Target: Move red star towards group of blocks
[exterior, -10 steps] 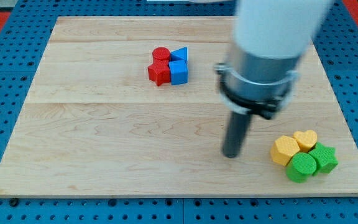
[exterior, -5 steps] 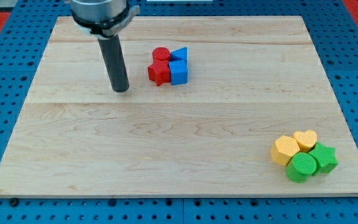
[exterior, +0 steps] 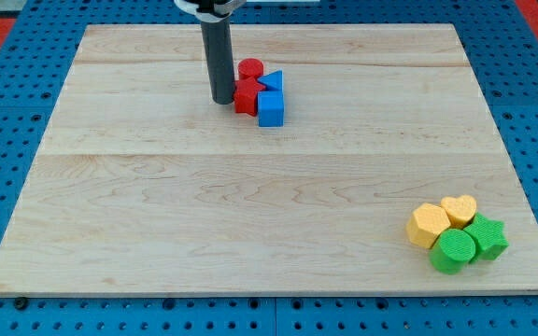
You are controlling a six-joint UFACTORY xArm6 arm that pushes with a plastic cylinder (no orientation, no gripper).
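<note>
Surface: wooden board (exterior: 157, 215) on blue pegboard.
Tip: my tip (exterior: 222, 100) touches the red star (exterior: 246, 96) from the view's left; a bare rod, nothing grasped.
Progress: star well apart from the yellow-green group (exterior: 456, 235); the push is barely begun.
Writing: none legible.

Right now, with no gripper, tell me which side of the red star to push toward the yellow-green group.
Press the red star on its upper-left side, coming from the view's top left; my tip sits just left of it. The yellow-green group lies bottom right; the blue cube beside the star would probably ride along.
</note>
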